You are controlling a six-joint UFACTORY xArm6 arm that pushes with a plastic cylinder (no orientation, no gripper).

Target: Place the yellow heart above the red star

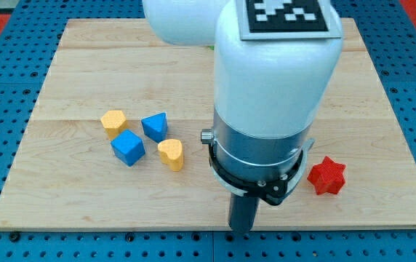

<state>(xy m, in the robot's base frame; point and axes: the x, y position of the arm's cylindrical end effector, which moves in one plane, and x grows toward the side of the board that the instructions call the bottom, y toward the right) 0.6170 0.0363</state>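
Observation:
The yellow heart point(171, 153) lies left of the board's middle, toward the view's bottom. The red star point(326, 175) lies at the lower right of the board. My rod comes down from the big white arm in the middle of the view. My tip point(241, 229) is at the board's bottom edge, between the two. It is right of and below the heart, and left of and below the star. It touches neither block.
A blue triangular block point(154, 126), a blue cube point(128, 148) and a yellow-orange block point(113, 122) cluster just left of the heart. The wooden board point(70, 65) lies on a blue pegboard. The arm's body hides the board's upper middle.

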